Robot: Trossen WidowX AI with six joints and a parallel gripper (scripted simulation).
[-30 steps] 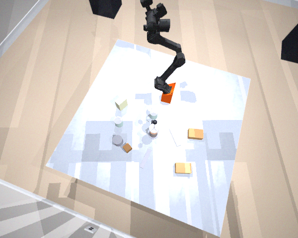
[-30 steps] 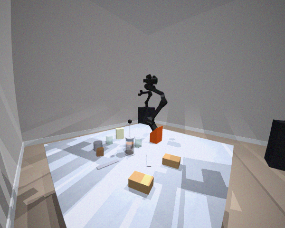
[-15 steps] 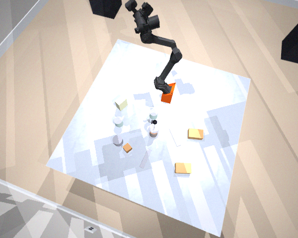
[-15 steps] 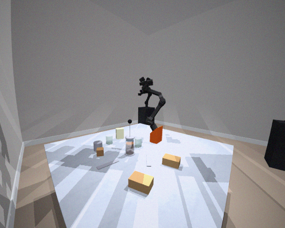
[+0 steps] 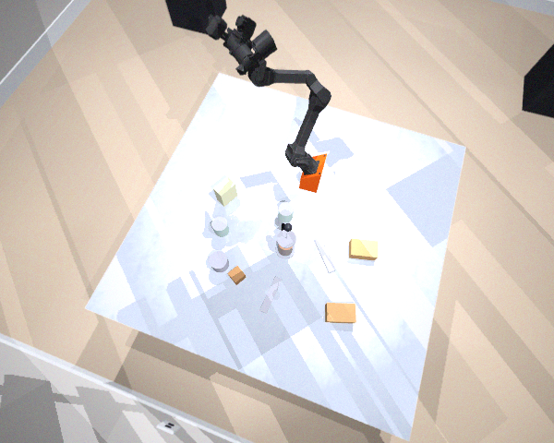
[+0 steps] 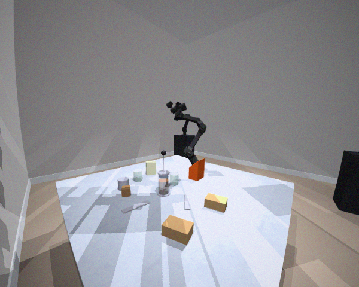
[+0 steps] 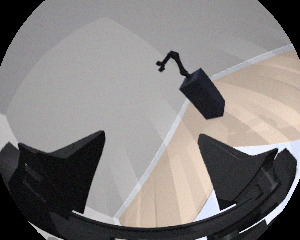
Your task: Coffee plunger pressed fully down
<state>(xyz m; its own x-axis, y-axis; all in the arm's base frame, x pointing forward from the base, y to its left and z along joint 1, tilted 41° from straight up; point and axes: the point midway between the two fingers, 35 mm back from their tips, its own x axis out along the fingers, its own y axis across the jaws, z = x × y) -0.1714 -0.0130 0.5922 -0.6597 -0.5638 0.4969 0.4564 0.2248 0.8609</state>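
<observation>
From the top view we look steeply down from high above, far enough to take in the whole white square table (image 5: 411, 295) and the tan plank floor (image 5: 77, 166) around it. From the exterior view we stand low and well back, off the table edge opposite the black jointed arm (image 6: 193, 136), facing across the table (image 6: 251, 216) toward the grey walls. Both views share the tabletop, the arm (image 5: 310, 109) and the objects on it. From the wrist view we look out close between two dark gripper fingers, at wall, floor and a black block (image 7: 204, 94).
</observation>
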